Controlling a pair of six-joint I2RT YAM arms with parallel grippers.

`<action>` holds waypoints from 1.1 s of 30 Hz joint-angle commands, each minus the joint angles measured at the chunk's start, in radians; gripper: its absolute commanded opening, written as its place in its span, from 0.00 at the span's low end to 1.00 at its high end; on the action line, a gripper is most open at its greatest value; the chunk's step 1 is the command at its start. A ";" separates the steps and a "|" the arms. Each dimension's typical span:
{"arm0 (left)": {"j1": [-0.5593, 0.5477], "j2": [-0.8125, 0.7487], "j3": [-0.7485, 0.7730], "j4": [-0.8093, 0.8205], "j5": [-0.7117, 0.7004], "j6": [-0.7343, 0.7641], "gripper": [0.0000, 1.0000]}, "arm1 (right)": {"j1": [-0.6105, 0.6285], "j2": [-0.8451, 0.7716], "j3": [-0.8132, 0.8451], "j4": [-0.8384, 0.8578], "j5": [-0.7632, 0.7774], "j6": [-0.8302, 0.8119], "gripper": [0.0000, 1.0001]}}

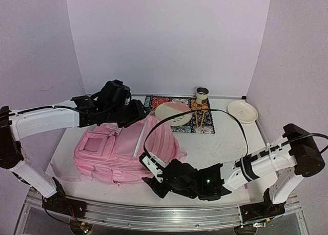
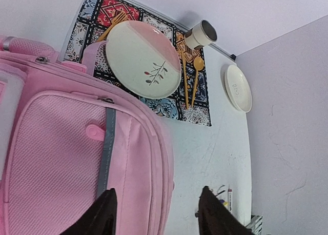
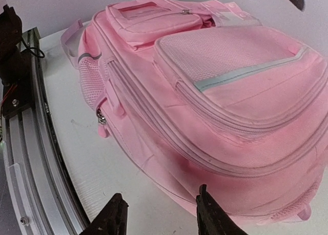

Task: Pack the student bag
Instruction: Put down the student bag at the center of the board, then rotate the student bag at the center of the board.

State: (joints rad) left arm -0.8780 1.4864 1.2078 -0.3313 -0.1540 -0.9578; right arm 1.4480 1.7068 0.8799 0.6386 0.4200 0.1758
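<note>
Right wrist: student bag (image 3: 230, 91), soft, perhaps mesh-panelled.

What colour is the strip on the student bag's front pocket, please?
The strip is grey on the pink student bag; clearest in left wrist view.

Overhead, 2 wrists: shared student bag (image 1: 123, 149)
</note>
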 commanded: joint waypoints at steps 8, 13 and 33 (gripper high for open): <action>0.000 -0.295 -0.277 -0.122 -0.048 0.162 0.75 | -0.084 -0.157 -0.019 -0.181 0.009 0.138 0.55; -0.002 -0.347 -0.336 -0.155 -0.021 0.127 0.81 | -0.183 -0.210 -0.024 -0.213 -0.102 0.177 0.58; -0.001 -0.371 -0.455 -0.282 -0.159 -0.044 0.82 | -0.494 0.050 0.299 -0.332 -0.373 0.284 0.68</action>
State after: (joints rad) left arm -0.8787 1.1277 0.7802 -0.5710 -0.2644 -0.9549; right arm 0.9697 1.6852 1.0761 0.3349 0.1403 0.4376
